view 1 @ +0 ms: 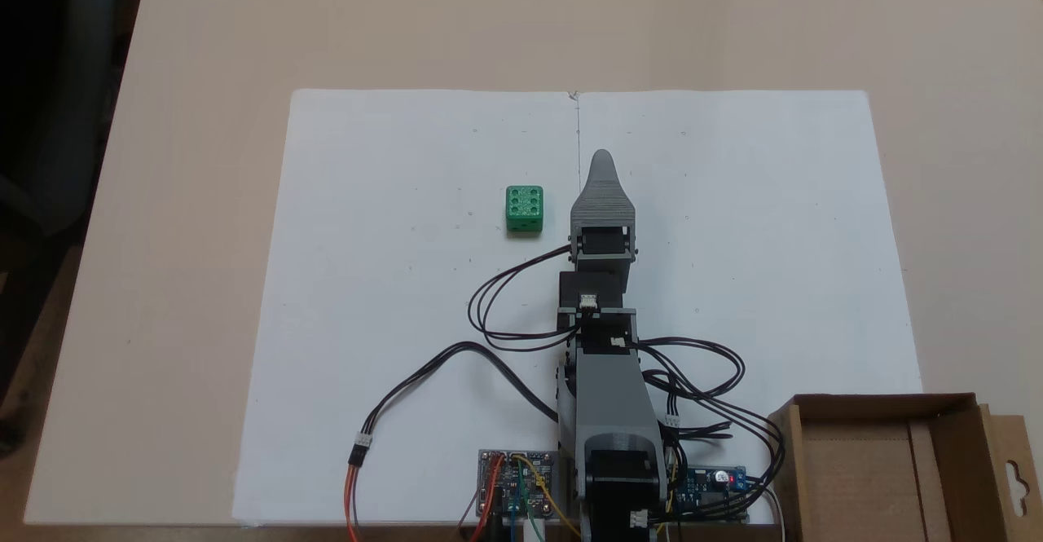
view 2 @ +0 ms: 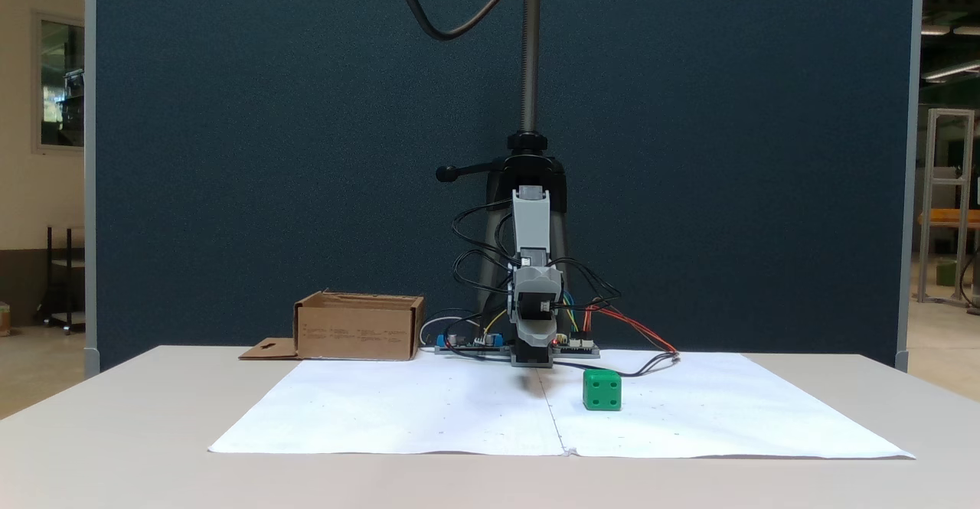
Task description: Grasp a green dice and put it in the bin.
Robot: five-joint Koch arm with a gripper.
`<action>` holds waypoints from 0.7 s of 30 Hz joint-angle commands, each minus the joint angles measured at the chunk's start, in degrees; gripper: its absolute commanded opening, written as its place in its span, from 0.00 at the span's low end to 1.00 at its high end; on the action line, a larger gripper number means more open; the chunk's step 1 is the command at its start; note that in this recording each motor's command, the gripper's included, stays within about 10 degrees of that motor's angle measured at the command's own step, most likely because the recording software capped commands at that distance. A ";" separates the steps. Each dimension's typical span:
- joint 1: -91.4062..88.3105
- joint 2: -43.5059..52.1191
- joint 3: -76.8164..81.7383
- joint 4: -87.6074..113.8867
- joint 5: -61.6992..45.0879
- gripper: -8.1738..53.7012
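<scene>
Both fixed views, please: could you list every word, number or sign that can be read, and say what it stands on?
No text is legible.
The bin: rows of small dark print on its side wall, too small to read.
The green dice: pips alone, six on top, no writing.
The circuit boards: any markings are too blurred to read.

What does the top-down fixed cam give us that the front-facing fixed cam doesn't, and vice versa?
Top-down fixed view alone: the six-pip top face of the green dice, the inside floor of the bin, and how the dice sits left of the gripper on the paper.

Front fixed view alone: the tripod behind the arm, the blue partition, the bin's outer wall and the gripper's height, low near the paper.

Both: dice, bin, arm, circuit boards, cables. Jaw state is unreadable in either.
</scene>
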 commanded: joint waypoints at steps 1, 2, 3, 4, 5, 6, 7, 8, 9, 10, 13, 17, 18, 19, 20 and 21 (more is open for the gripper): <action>3.34 6.24 10.00 -10.00 -3.34 0.86; 3.34 6.24 10.00 -10.00 -3.34 0.86; 3.34 6.24 10.00 -10.00 -3.34 0.86; 3.34 6.24 10.00 -10.00 -3.34 0.86; 3.34 6.24 10.00 -10.00 -3.34 0.86; 3.34 6.24 10.00 -10.00 -3.34 0.86; 3.34 6.33 10.00 -10.00 -3.34 0.86; 3.43 6.33 10.00 -10.00 -3.34 0.86; 3.43 6.33 10.00 -10.00 -3.34 0.86; 3.43 6.33 10.00 -10.00 -3.34 0.86; 3.34 6.24 10.00 -10.00 -3.16 0.86; 3.43 6.33 10.00 -10.00 -3.34 0.85; 3.43 6.24 10.00 -10.00 -3.34 0.85; 3.43 6.24 10.00 -10.00 -3.34 0.84; 3.34 6.33 10.00 -10.00 -3.25 0.84; 3.34 6.42 10.00 -10.00 -2.64 0.84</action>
